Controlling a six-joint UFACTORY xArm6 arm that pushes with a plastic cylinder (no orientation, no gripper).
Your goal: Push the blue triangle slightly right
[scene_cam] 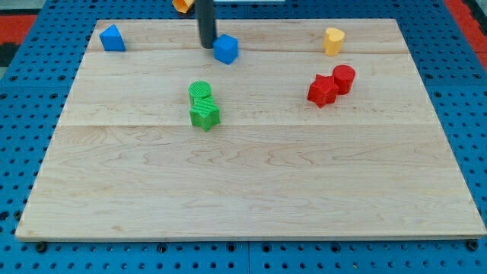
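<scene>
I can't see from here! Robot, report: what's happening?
My tip just left of the blue cube. Other blue block far left. Path right clear until the yellow block.

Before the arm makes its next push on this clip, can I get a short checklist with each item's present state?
1. Target identified: ok. Two blue blocks show, one at the view's top left and one by the rod; the first is a triangle, the second a cube.
2. My tip on the pushing side: ok for the nearer blue block; it sits just to that block's left.
3. Contact between tip and that block: cannot tell; they look very close.
4. Path to the right: ok; bare board runs up to the yellow block.
5. Bystanders off the path: ok; the green pair and red pair lie lower.
6. Orange block at the top edge: ok, behind the rod.
</scene>
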